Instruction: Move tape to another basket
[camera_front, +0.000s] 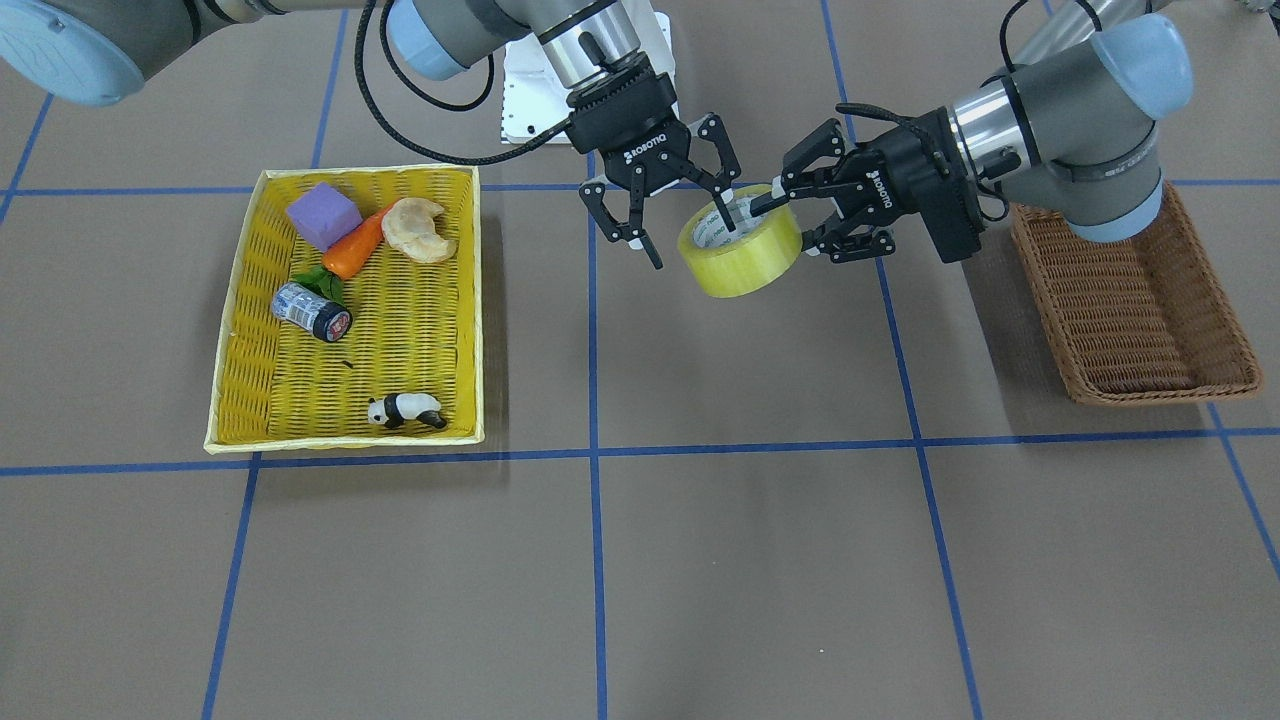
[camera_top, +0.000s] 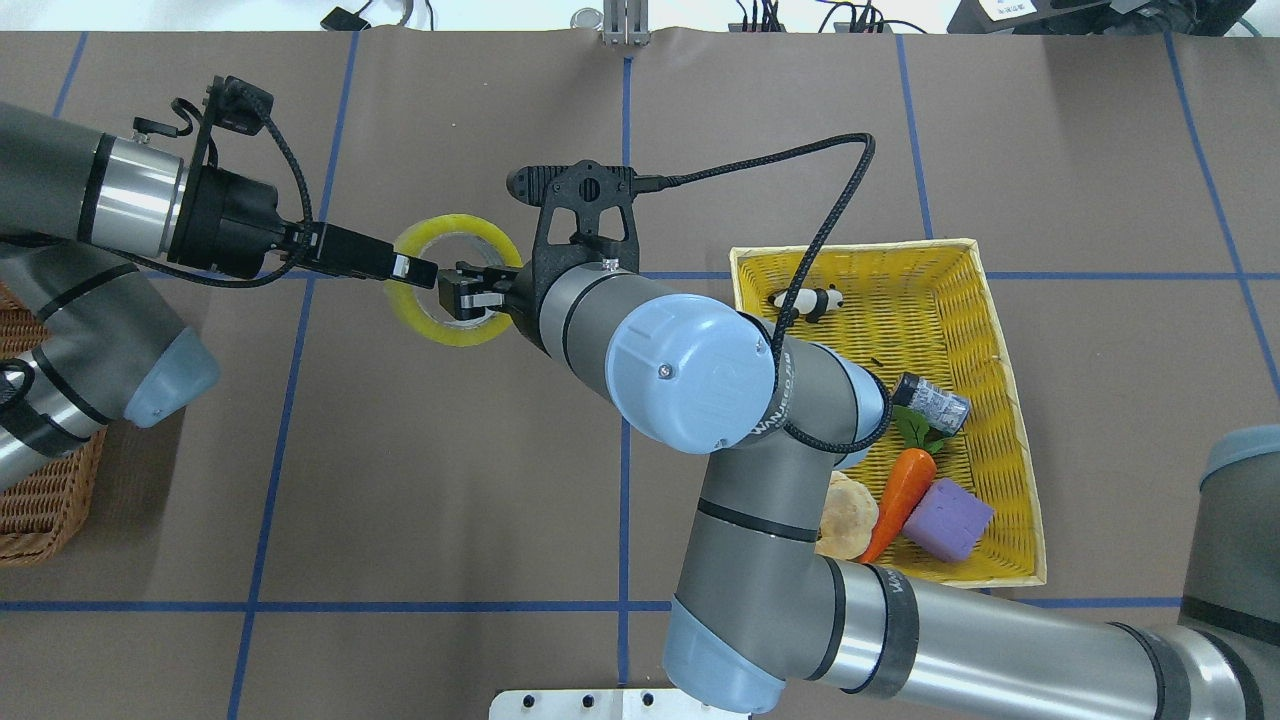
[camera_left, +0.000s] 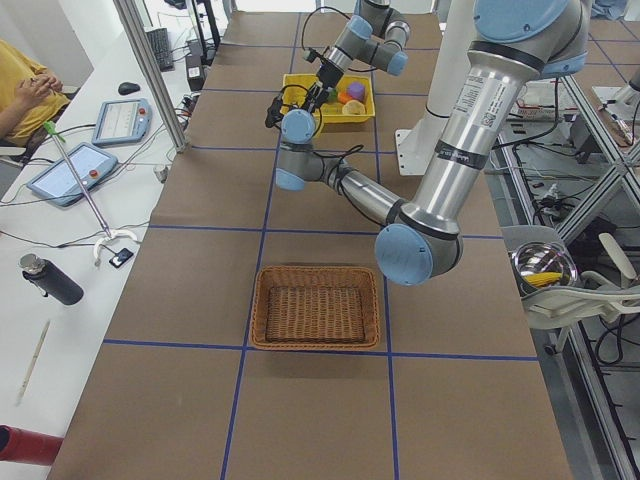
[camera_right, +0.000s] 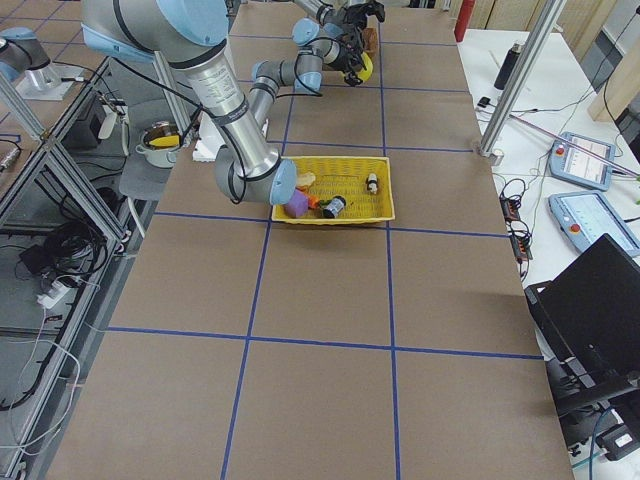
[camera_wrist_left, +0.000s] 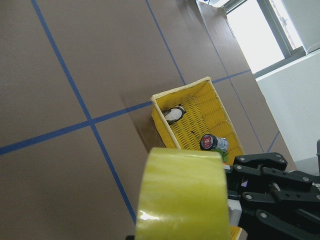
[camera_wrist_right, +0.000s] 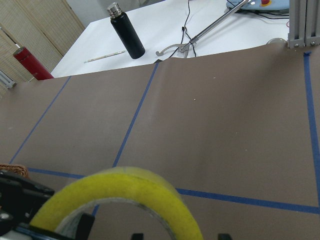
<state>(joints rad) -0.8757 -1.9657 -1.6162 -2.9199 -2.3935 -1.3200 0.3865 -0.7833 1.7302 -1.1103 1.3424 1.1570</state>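
The yellow tape roll (camera_front: 745, 265) hangs in the air over the middle of the table, between both grippers. My left gripper (camera_front: 790, 225) is shut on the roll's wall, one finger in the core and one outside. My right gripper (camera_front: 690, 238) is wide open, one finger by the core and the other clear of the roll. In the overhead view the roll (camera_top: 450, 335) sits between the left gripper (camera_top: 405, 268) and the right gripper (camera_top: 465, 295). It fills the bottom of the left wrist view (camera_wrist_left: 180, 195) and the right wrist view (camera_wrist_right: 125, 185). The brown wicker basket (camera_front: 1160, 395) stands empty by my left arm.
The yellow basket (camera_front: 400, 350) holds a purple block (camera_front: 322, 213), a carrot (camera_front: 355, 247), a bread piece (camera_front: 420, 230), a black-capped can (camera_front: 312, 311) and a panda toy (camera_front: 405, 410). The brown basket also shows in the overhead view (camera_top: 40, 500) and the exterior left view (camera_left: 315, 305).
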